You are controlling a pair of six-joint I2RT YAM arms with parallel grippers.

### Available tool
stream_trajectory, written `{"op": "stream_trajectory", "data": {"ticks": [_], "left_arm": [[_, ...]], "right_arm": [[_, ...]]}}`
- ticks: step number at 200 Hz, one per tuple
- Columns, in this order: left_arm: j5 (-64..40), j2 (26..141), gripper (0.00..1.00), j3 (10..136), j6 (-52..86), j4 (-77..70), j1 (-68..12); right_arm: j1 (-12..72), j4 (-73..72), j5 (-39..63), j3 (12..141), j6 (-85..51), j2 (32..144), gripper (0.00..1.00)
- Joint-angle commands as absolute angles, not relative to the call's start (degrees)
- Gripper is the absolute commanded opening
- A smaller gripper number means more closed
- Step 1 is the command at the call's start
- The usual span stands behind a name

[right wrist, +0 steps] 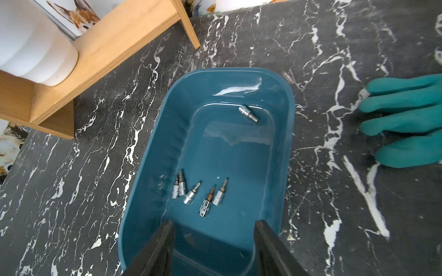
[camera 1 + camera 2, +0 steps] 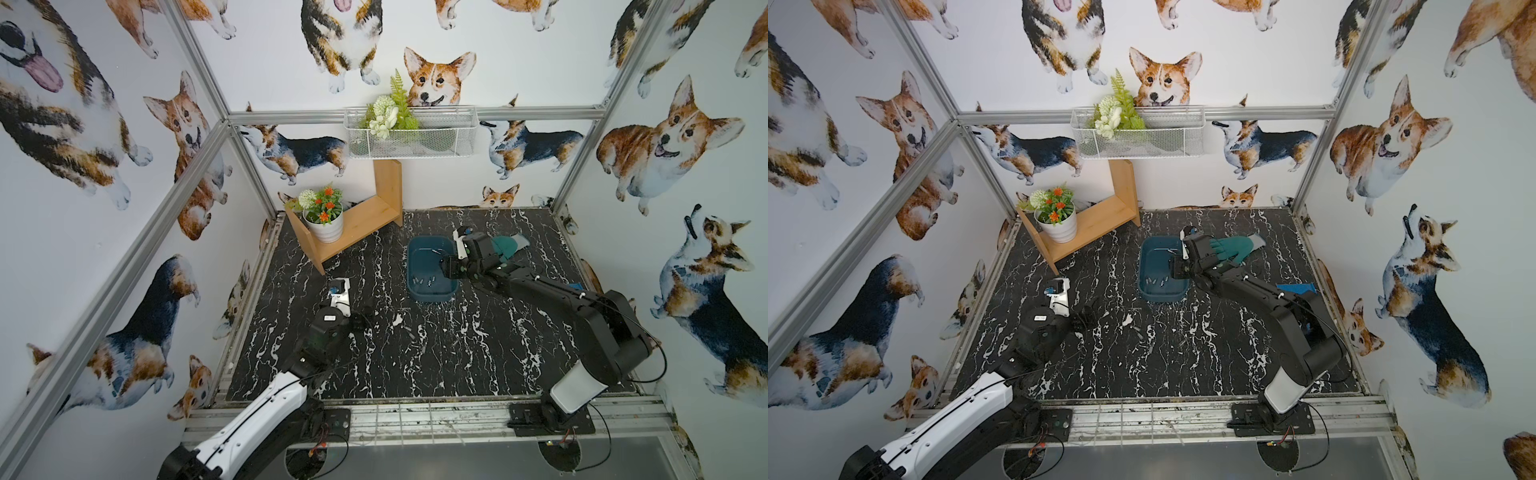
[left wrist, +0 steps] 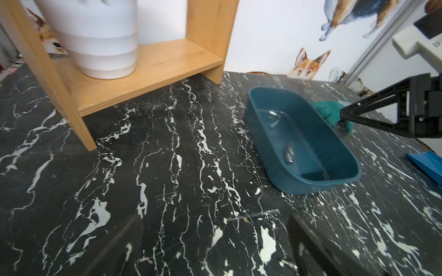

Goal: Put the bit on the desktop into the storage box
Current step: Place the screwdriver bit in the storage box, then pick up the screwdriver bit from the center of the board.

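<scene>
The teal storage box stands on the black marbled desktop. Several silver bits lie loose at one end of its floor, and a single bit lies at the other end. My right gripper hangs over the box's right side, open, with nothing between its fingers. A small bit still lies on the desktop in front of the box. My left gripper hovers low and open just left of it, with the small silver bit by its right fingertip.
A teal glove lies right of the box. A bright blue scoop sits under my right arm. A wooden shelf with a white flower pot stands at the back left. A white wire basket hangs on the back wall.
</scene>
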State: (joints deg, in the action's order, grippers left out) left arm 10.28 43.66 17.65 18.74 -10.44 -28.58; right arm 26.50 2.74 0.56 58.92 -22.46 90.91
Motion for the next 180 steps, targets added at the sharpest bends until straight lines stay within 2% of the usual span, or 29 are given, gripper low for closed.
{"op": "stream_trajectory", "data": {"ticks": [1, 46, 76, 101, 108, 152, 180], "left_arm": [[10.49, 44.27, 1.0, 20.27, 19.62, -5.6, -30.84], [12.85, 46.32, 1.0, 26.63, 24.75, 3.46, -38.73], [17.76, 49.55, 1.0, 30.32, 29.26, 8.2, -47.49], [21.34, 52.41, 1.0, 32.09, 33.93, 10.73, -53.31], [22.42, 53.31, 1.0, 32.59, 35.3, 11.35, -55.04], [30.14, 61.91, 1.0, 36.73, 42.71, 14.61, -64.82], [31.2, 67.86, 0.99, 38.91, 44.39, 14.21, -67.93]], "right_arm": [[26.29, -2.26, -0.2, 54.1, -19.9, 86.3, 0.6], [26.24, -13.38, -4.69, 38.1, -17.14, 73.41, 0.62], [26.29, -22.08, -7.18, 27.47, -16.04, 65.24, 0.72], [26.29, -31.17, -9.05, 19.21, -17.23, 58.8, 0.9], [26.23, -31.9, -9.71, 17.93, -17.58, 57.47, 1.0], [26.28, -32.7, -10.41, 15.92, -18.83, 53.71, 1.0], [26.22, -33.3, -12.53, 14.72, -20.32, 53.22, 1.0]]}}
